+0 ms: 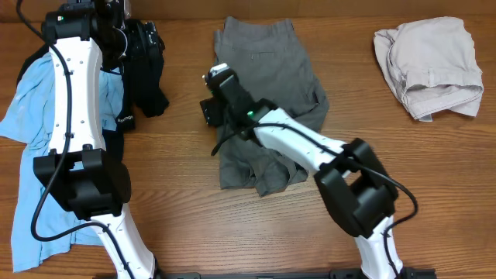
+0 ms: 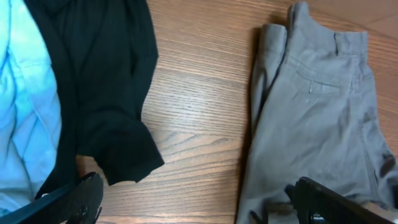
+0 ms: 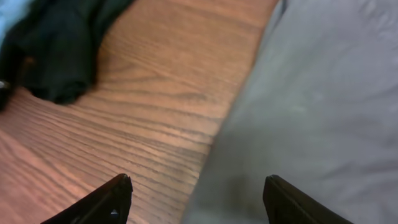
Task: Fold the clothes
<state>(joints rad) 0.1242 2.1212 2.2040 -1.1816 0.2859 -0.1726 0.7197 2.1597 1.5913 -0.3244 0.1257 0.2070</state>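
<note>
The grey-olive shorts [image 1: 267, 101] lie in the middle of the table, partly folded, with the waistband at the far side; they also show in the left wrist view [image 2: 317, 118]. My right gripper [image 1: 211, 105] is open and empty, low over the shorts' left edge; in the right wrist view its fingers [image 3: 202, 199] straddle that edge [image 3: 311, 106]. My left gripper [image 1: 116, 31] is open and empty at the far left, above the black shirt [image 1: 147, 70]; its fingers [image 2: 199, 202] span bare wood between the black shirt [image 2: 99, 81] and the shorts.
A light blue shirt [image 1: 31, 132] lies spread at the left under the left arm, with the black shirt on its right side. Crumpled beige shorts [image 1: 430, 66] sit at the far right. The wooden table [image 1: 186, 209] shows between them.
</note>
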